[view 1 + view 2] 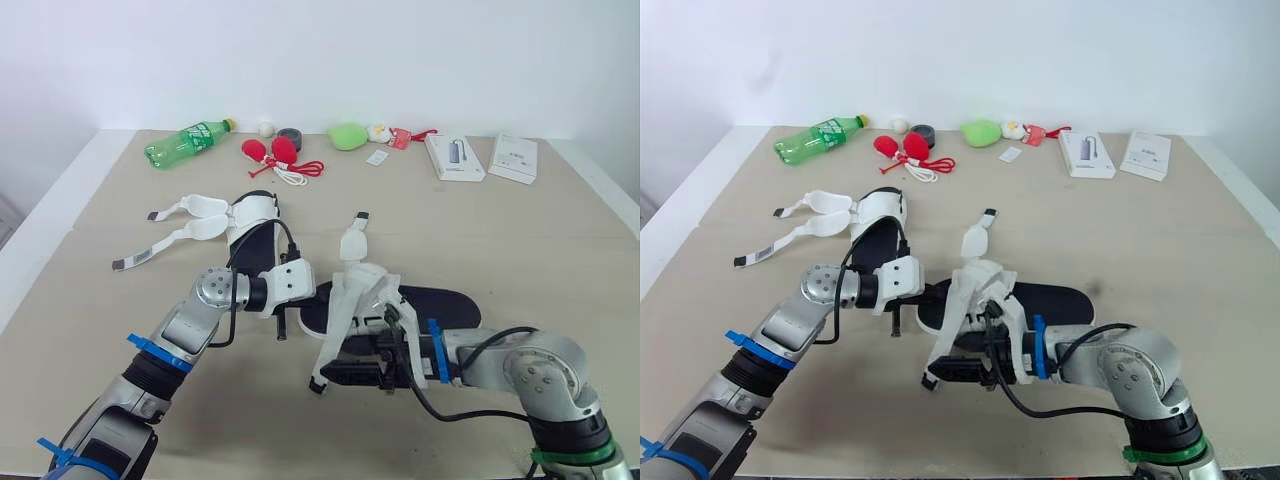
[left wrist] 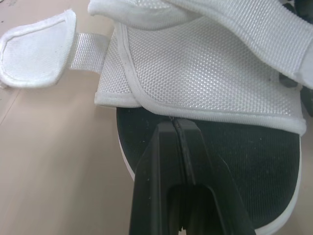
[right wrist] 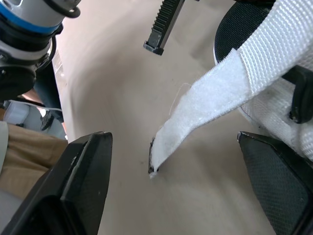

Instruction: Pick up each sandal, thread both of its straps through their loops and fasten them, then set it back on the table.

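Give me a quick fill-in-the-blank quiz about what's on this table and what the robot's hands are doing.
1. The right gripper is open, while the left gripper is ____.
2. The plastic bottle lying on its side is coloured ____.
3. The far sandal has loose straps spread toward the robot's ____.
4. The footbed of the near sandal is ____.

Missing words: shut; green; left; black.

2 silver-grey arms point(image 1: 190, 322), black cables point(image 1: 462, 411), blue tape bands point(image 1: 158, 353), green ring point(image 1: 570, 457), black-fingered left hand point(image 1: 282, 331) and right hand point(image 1: 335, 372)
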`<action>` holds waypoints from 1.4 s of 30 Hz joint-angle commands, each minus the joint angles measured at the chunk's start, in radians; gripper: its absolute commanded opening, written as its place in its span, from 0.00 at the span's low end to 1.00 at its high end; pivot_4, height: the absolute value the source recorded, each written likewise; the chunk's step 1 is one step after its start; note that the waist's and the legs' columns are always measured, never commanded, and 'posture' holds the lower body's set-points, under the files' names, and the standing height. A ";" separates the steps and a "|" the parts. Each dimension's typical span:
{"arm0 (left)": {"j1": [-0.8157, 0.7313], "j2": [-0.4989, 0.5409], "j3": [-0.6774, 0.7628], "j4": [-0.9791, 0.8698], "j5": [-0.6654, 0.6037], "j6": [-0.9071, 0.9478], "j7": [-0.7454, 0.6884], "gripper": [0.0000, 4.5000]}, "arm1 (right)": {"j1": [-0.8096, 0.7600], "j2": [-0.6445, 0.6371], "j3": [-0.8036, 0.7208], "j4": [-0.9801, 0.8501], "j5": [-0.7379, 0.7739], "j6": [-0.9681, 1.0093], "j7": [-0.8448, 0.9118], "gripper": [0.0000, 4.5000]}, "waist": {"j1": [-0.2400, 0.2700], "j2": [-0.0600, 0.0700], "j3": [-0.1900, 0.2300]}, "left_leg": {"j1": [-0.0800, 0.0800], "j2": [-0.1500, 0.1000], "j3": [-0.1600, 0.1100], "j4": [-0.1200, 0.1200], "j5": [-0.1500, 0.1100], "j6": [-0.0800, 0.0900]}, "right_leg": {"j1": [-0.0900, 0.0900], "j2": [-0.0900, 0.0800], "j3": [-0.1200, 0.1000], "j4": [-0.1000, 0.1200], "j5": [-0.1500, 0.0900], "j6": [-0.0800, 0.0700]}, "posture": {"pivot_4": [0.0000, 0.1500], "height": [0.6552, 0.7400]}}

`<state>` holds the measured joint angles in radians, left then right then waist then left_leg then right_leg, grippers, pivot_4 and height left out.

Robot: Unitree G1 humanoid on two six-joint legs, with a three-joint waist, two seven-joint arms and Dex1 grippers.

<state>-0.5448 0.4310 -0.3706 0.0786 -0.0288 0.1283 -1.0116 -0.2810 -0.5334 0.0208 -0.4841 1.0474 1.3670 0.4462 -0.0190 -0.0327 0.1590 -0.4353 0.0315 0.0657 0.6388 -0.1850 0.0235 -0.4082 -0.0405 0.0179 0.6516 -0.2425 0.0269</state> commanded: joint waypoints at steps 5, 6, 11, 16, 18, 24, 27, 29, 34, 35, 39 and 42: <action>-0.006 -0.012 -0.013 0.007 0.008 -0.008 -0.015 0.00 | -0.013 0.048 -0.045 -0.013 0.032 0.020 -0.067 0.25 | 0.001 0.000 0.000 | -0.001 0.000 0.000 0.000 0.000 0.000 | 0.000 0.000 0.000 0.000 0.000 0.000 | 1.00 1.00; -0.006 -0.012 -0.013 0.007 0.008 -0.008 -0.015 0.00 | -0.011 0.055 -0.049 -0.014 0.039 0.025 -0.076 0.17 | 0.001 0.000 0.000 | -0.001 0.000 0.000 0.000 0.000 0.000 | 0.000 0.000 0.000 -0.001 0.000 0.001 | 1.00 1.00; -0.007 -0.013 -0.011 0.008 0.008 -0.006 -0.020 0.00 | -0.004 0.073 -0.072 -0.019 0.079 0.049 -0.099 0.02 | 0.001 0.000 0.000 | -0.002 -0.001 -0.001 0.000 0.000 0.000 | 0.000 0.000 0.000 -0.001 0.002 0.003 | 1.00 1.00; -0.005 -0.010 -0.012 0.006 0.008 -0.005 -0.026 0.00 | -0.077 0.024 -0.179 0.024 0.294 0.107 -0.116 0.02 | 0.001 0.001 0.000 | -0.002 -0.001 -0.001 0.000 0.000 0.000 | 0.000 0.000 0.000 -0.001 0.002 0.003 | 1.00 1.00; -0.006 -0.011 -0.013 0.009 0.009 -0.006 -0.028 0.00 | -0.159 -0.031 -0.212 0.080 0.398 0.111 -0.130 0.02 | 0.000 0.002 0.001 | -0.002 -0.001 0.000 0.000 0.000 0.000 | -0.001 0.000 0.000 -0.001 0.002 0.003 | 1.00 1.00; -0.017 -0.022 -0.014 0.025 0.012 -0.015 -0.028 0.00 | -0.387 -0.198 -0.199 0.283 0.459 0.122 -0.112 0.02 | 0.001 0.001 0.000 | -0.002 -0.001 0.000 0.000 0.001 0.001 | 0.000 -0.001 0.000 -0.004 0.001 0.000 | 1.00 1.00; -0.019 -0.026 -0.016 0.030 0.014 -0.022 -0.029 0.00 | -0.429 -0.273 -0.144 0.351 0.335 0.114 -0.015 0.02 | 0.005 0.002 0.000 | -0.004 -0.002 -0.001 -0.001 0.001 0.002 | 0.000 -0.001 0.000 -0.004 0.002 0.000 | 1.00 1.00; -0.020 -0.028 -0.017 0.032 0.014 -0.025 -0.030 0.00 | -0.439 -0.307 -0.104 0.389 0.265 0.102 0.050 0.02 | 0.005 0.002 0.000 | -0.004 -0.002 -0.001 -0.001 0.000 0.002 | 0.000 -0.001 0.000 -0.004 0.003 0.002 | 1.00 1.00; -0.016 -0.027 -0.020 0.030 0.016 -0.029 -0.030 0.00 | -0.470 -0.347 -0.047 0.427 0.176 0.109 0.193 0.02 | 0.005 0.002 0.000 | -0.005 -0.003 -0.001 -0.001 -0.001 0.004 | -0.001 0.000 0.001 -0.004 0.002 0.003 | 1.00 1.00; -0.012 -0.026 -0.021 0.026 0.017 -0.028 -0.029 0.00 | -0.480 -0.351 -0.043 0.438 0.159 0.112 0.217 0.02 | 0.005 0.002 0.000 | -0.004 -0.003 -0.001 -0.001 -0.001 0.004 | -0.001 0.000 0.001 -0.004 0.003 0.003 | 1.00 1.00; -0.003 -0.023 -0.022 0.013 0.018 -0.025 -0.028 0.00 | -0.493 -0.370 -0.026 0.456 0.102 0.103 0.285 0.02 | 0.005 0.002 0.000 | -0.004 -0.003 0.000 -0.001 -0.001 0.004 | -0.001 0.000 0.000 -0.004 0.003 0.003 | 1.00 1.00; 0.001 -0.021 -0.022 0.007 0.018 -0.022 -0.028 0.00 | -0.500 -0.380 -0.023 0.465 0.072 0.112 0.325 0.02 | 0.005 0.002 0.000 | -0.004 -0.003 0.000 -0.001 -0.001 0.004 | -0.001 -0.001 0.001 -0.004 0.003 0.002 | 1.00 1.00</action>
<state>-0.5569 0.4065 -0.3791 0.0960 -0.0211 0.0952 -1.0346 -0.7571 -0.8967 0.0060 -0.0177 1.1300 1.4805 0.7418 -0.0145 -0.0302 0.1592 -0.4396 0.0288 0.0652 0.6380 -0.1862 0.0271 -0.4089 -0.0415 0.0184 0.6478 -0.2398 0.0292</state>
